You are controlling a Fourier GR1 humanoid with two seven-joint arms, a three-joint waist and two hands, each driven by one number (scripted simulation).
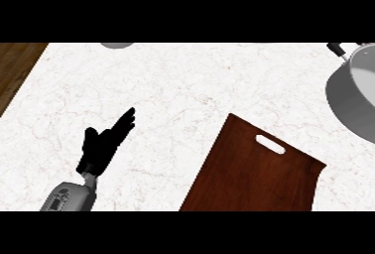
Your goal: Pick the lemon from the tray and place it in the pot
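Observation:
A dark brown wooden tray (253, 171) with a handle slot lies on the marble counter at the lower right; no lemon shows on it. The steel pot (355, 94) sits at the right edge, cut off by the view, its black handle pointing up-left. My left hand (104, 142) rests over the counter at the lower left, fingers straight and pointing up-right, holding nothing. It is well left of the tray. My right hand is nowhere in the view, and no lemon can be seen anywhere.
A small grey round object (117, 44) peeks in at the top edge. The counter's brown wooden border (15, 69) runs along the upper left. White marble stretches between my left hand and the tray.

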